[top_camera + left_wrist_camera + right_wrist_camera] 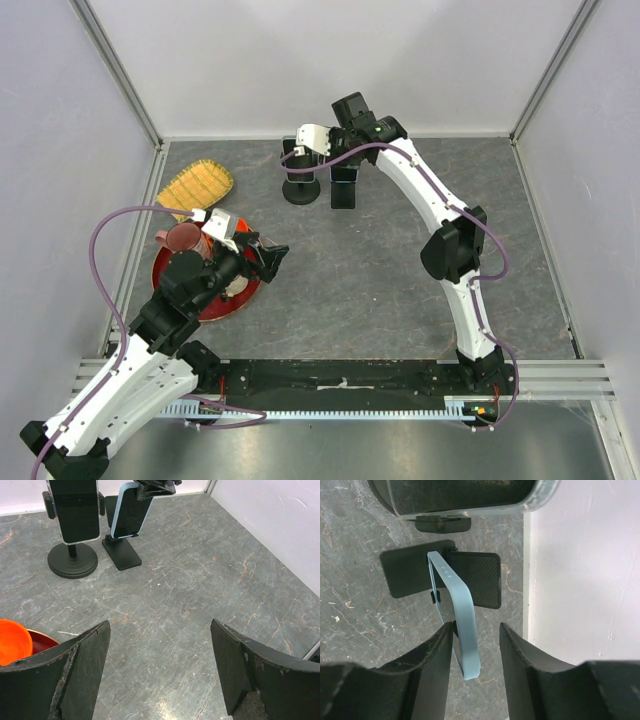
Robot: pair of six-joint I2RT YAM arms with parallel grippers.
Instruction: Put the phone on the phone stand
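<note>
The grey stone counter (380, 270) carries everything, and the phone stand (121, 555) with the flat rectangular foot serves as the landmark, set close to the back wall. Just to its left is a second stand (72, 560) on a round foot, with its own handset clamped in it.

The phone (131, 512), in a pale blue case, is on the landmark stand. Its lower end is down at the foot and its back leans on the stand's rear plate. The long axis runs steeply upward, tilted off vertical, with the top end pointing up towards the right claw (476, 630) and the dark screen facing out over the counter, away from the wall.

It is a stiff, thin slab, probably light for this arm. The glass face is likely slick and easily marked, while the rubbery case rim should give more grip. The best hold would be across the thickness near the top end, so the lower end stays free to settle on the stand.

The right claw straddles that top end. Its jaws are wider than the phone is thick, with bare counter showing on one side, so it does not appear to be pinching.

The left claw (159, 625) hangs over the counter well in front and to the left of the stand, jaws spread and empty.
</note>
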